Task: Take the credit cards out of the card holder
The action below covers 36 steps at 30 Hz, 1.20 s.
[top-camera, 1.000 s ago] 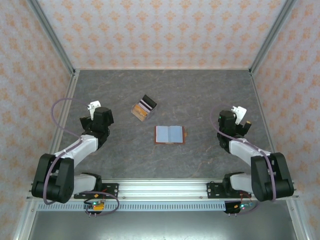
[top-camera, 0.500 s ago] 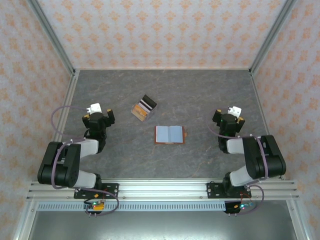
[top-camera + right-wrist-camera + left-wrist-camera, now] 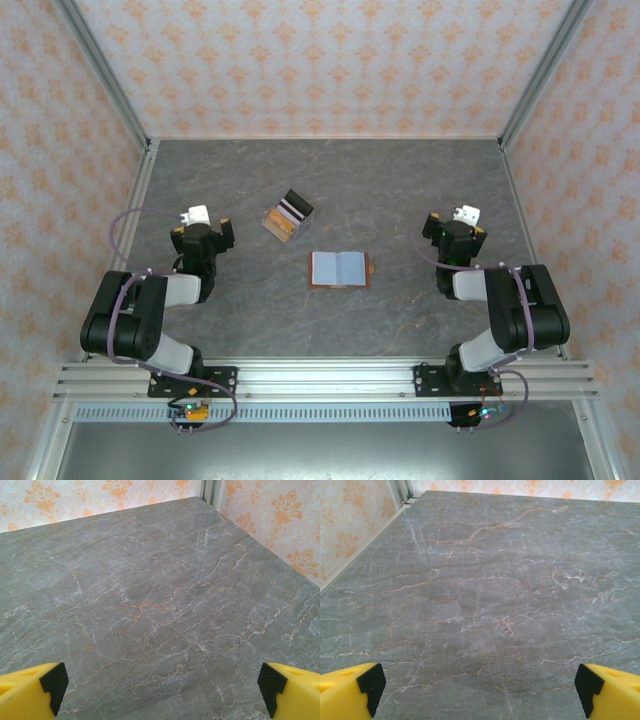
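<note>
The card holder (image 3: 340,269) lies open and flat at the table's centre, pale blue-grey inside with a reddish-brown edge; I cannot make out any cards in it. My left gripper (image 3: 204,230) sits well to its left and my right gripper (image 3: 455,228) well to its right, both apart from it. In the left wrist view the left gripper (image 3: 480,687) is open, yellow fingers (image 3: 350,690) with black pads wide apart over bare table. The right gripper (image 3: 162,685) stands open the same way, fingers (image 3: 292,687) at the frame's corners.
A tan boxy object with black and white parts (image 3: 287,217) stands just behind and left of the card holder. The grey marble table (image 3: 400,190) is walled by patterned panels and metal posts on three sides.
Both arms have lowered their grippers a little, elbows drawn in. The left gripper shifted slightly right and the right gripper slightly left. The card holder and the tan object have not moved.
</note>
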Each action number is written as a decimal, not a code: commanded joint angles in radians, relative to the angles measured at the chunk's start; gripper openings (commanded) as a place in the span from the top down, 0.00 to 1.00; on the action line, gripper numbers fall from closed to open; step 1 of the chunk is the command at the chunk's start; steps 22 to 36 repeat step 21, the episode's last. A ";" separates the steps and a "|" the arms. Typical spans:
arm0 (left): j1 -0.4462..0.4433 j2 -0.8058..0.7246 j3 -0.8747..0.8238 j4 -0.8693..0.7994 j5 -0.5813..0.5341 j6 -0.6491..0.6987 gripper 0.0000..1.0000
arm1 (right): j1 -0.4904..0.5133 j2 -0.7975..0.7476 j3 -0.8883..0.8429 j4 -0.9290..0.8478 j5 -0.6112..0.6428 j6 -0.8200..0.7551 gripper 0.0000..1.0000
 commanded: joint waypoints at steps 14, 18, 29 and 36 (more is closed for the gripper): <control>-0.022 0.013 0.027 0.022 -0.064 0.033 0.00 | -0.006 0.005 0.014 -0.012 -0.009 0.003 0.00; -0.022 0.013 0.029 0.019 -0.062 0.032 0.00 | -0.007 0.006 0.015 -0.012 -0.009 0.003 0.00; -0.022 0.013 0.026 0.023 -0.064 0.032 0.00 | -0.007 0.002 0.004 0.002 -0.022 -0.004 0.01; -0.022 0.013 0.026 0.023 -0.064 0.032 0.00 | -0.007 0.002 0.004 0.002 -0.022 -0.004 0.01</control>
